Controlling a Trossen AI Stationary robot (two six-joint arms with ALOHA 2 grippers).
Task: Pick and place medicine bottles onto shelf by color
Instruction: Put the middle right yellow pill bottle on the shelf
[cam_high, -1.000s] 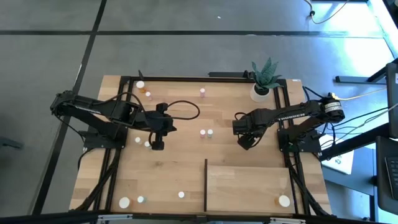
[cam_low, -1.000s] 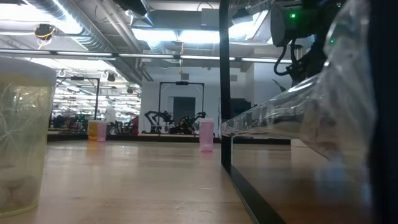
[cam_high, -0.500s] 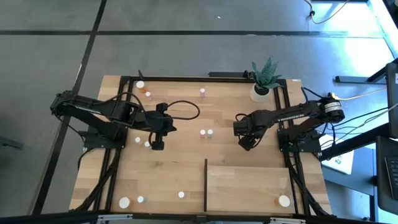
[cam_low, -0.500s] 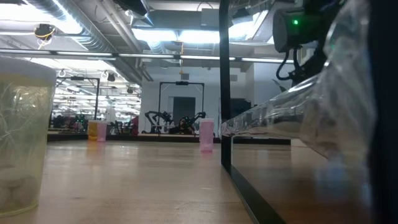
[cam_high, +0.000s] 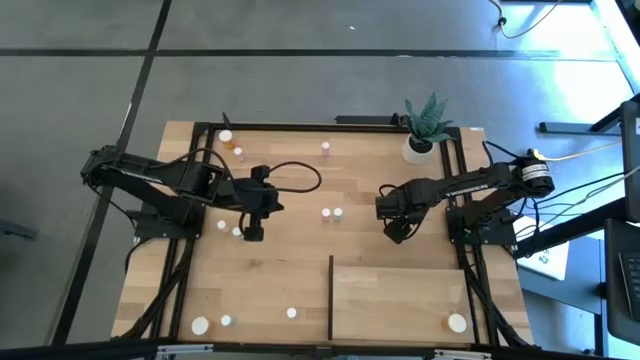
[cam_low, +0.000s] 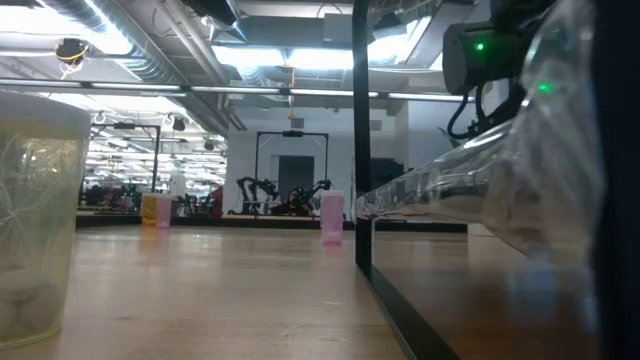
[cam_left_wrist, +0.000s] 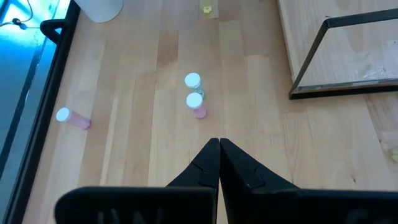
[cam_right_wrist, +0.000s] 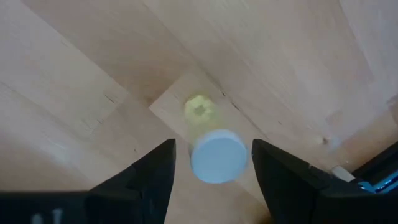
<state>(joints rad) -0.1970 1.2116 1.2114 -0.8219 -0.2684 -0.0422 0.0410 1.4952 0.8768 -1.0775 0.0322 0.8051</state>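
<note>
A: Why is the right tool (cam_right_wrist: 211, 163) low over the counter (cam_high: 290, 270)?

B: Its fingers stand half-spread around a white-capped medicine bottle (cam_right_wrist: 217, 155), not yet squeezing; probably lining up a pick.

A: And the shelf (cam_high: 400, 300)?

B: Just beside it, path clear. Two bottles (cam_left_wrist: 195, 99) stand farther from the shelf; the left tool (cam_left_wrist: 219, 163) waits pinched closed, empty.

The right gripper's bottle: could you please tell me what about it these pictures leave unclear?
- High view: the right gripper and its arm cover the bottle.
- Right wrist view: the white cap hides only part of the bottle's body; whether the fingers touch it is unclear.
- Low view: blurred foreground clutter blocks that area.
</note>
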